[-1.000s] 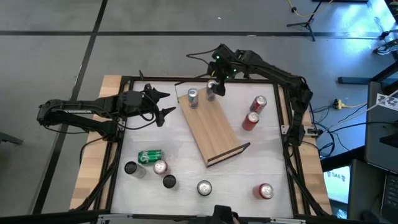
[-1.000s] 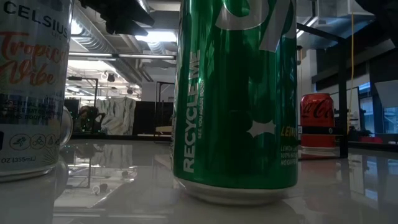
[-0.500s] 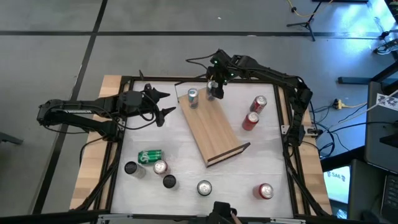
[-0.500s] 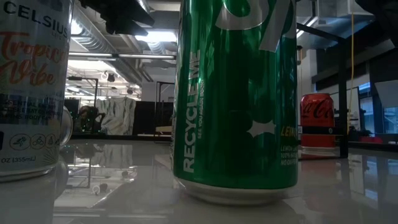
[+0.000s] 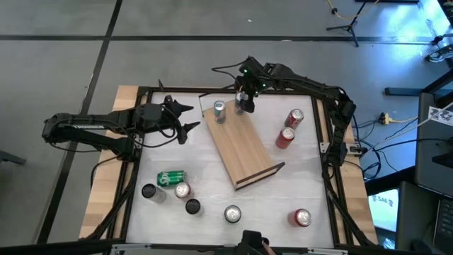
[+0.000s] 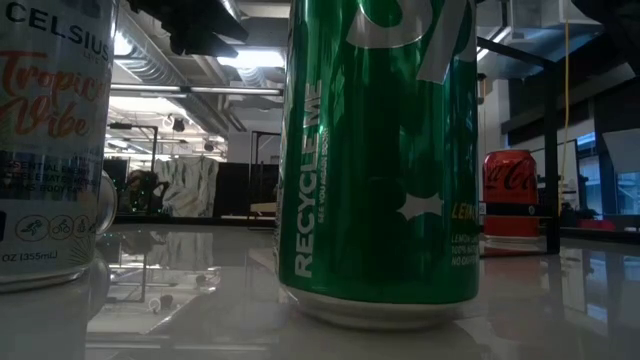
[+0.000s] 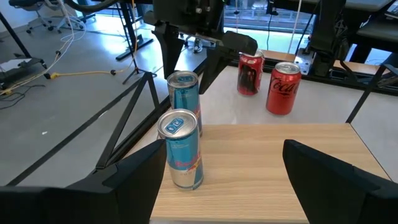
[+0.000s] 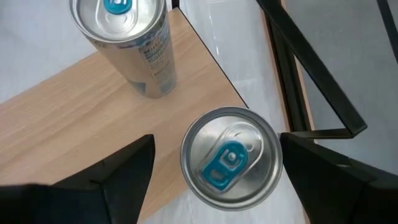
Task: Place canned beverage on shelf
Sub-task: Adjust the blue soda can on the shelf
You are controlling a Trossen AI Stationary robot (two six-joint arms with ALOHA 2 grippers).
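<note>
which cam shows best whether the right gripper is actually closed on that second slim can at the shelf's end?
Right wrist view: the second slim can stands between the right gripper fingers with a clear gap on the left side only, so open. High view shows the gripper over it, hiding contact. Left wrist view shows the can behind another, gripper fingers open either side of it. Low view shows neither.

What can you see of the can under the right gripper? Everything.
The can under the right gripper is a slim silver-and-blue can, upright, unopened, with a blue pull tab on a silver lid. It stands on the light-wood shelf near its far corner, beside a matching second can, apart from it. The right gripper hangs right above it, fingers open either side of the lid, not visibly touching.
</note>
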